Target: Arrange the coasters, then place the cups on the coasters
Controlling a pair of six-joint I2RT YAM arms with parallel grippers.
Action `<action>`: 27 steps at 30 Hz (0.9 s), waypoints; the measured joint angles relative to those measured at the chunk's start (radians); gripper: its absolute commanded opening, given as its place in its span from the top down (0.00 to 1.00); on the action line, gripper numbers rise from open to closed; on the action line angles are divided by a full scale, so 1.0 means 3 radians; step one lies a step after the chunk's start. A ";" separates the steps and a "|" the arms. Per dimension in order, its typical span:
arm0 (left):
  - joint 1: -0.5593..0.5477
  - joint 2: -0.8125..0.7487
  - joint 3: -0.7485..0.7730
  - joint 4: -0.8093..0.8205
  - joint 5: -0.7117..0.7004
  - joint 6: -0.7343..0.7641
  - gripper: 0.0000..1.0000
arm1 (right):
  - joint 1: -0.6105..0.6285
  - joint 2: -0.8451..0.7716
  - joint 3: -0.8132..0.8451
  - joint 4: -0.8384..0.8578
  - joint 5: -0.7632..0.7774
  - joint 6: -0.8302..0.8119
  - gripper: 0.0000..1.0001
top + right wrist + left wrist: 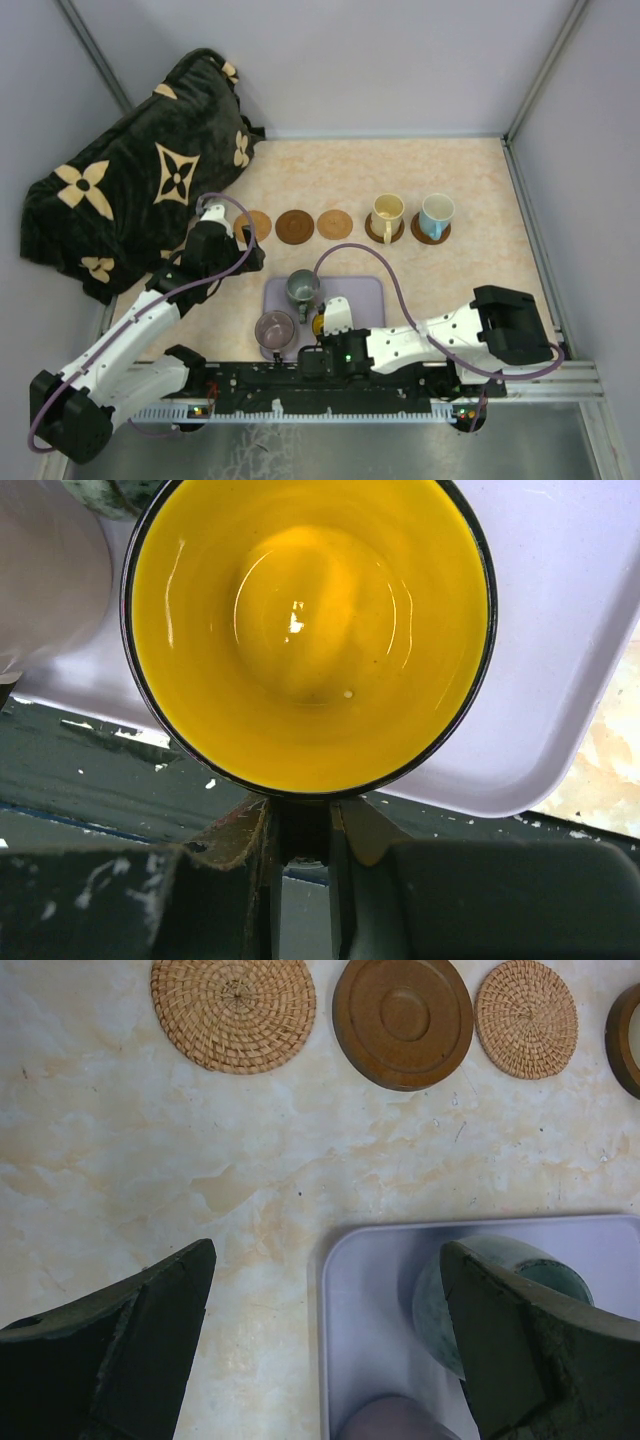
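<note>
One yellow cup (310,630), at the tray's (560,630) near edge: your right gripper (303,832) clamps its handle (302,815); likely slick, rigid, brittle. Left gripper (327,1260) gapes.

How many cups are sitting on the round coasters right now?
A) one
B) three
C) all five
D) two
D: only the cream cup and the light blue cup sit on coasters, while the three coasters to their left have nothing on them.
</note>
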 measured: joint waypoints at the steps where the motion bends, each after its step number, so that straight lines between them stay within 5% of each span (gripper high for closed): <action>1: 0.0000 0.0000 0.0000 0.0000 0.0001 0.0000 0.01 | 0.0000 0.0000 0.0001 -0.0010 0.0004 0.0011 1.00; 19: 0.0000 0.0000 -0.0001 0.0001 0.0000 0.0001 0.01 | -0.0038 -0.0296 0.0273 -0.0816 0.0473 0.0268 1.00; 27: 0.0000 0.0050 -0.0001 0.0011 0.0001 0.0001 0.01 | -0.0643 -0.0504 0.0308 -0.0497 0.0759 -0.0341 1.00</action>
